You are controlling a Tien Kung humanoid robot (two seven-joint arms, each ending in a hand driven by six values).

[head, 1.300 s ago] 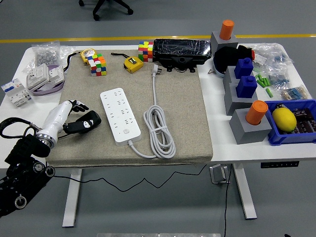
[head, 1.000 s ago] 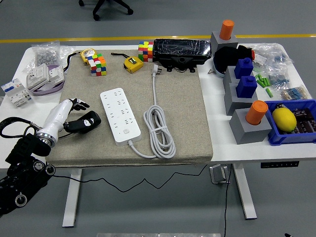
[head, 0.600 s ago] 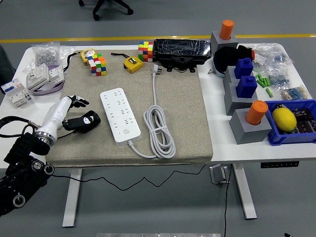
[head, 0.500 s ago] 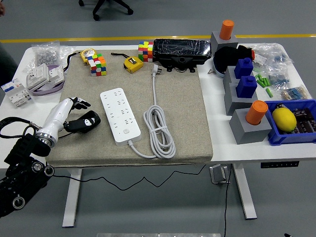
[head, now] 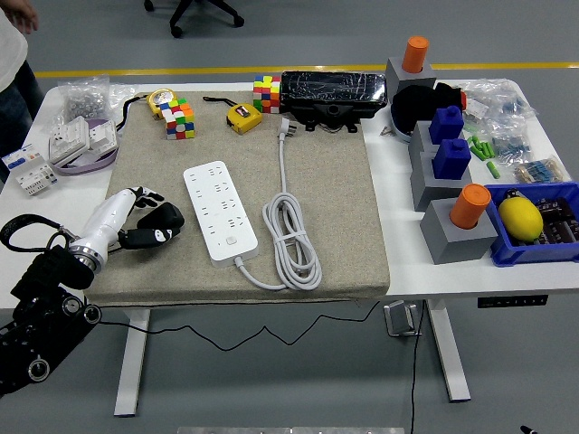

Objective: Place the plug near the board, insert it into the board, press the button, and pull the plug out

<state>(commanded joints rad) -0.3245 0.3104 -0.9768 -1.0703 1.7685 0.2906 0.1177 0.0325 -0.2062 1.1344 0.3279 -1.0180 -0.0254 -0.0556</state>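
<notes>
I see a grey floor point(head: 298, 380) all around. A yellow line point(head: 226, 70) runs across it near the top of the frame. A white table point(head: 425, 276) stands in the middle on grey legs point(head: 450, 348). The black foot of a chair point(head: 194, 11) shows at the top. A thin black wire point(head: 271, 330) hangs below the table.

white table point(head: 398, 271) under a beige mat point(head: 335, 199), grey blocks point(head: 452, 231), blue bin point(head: 565, 249)
</notes>
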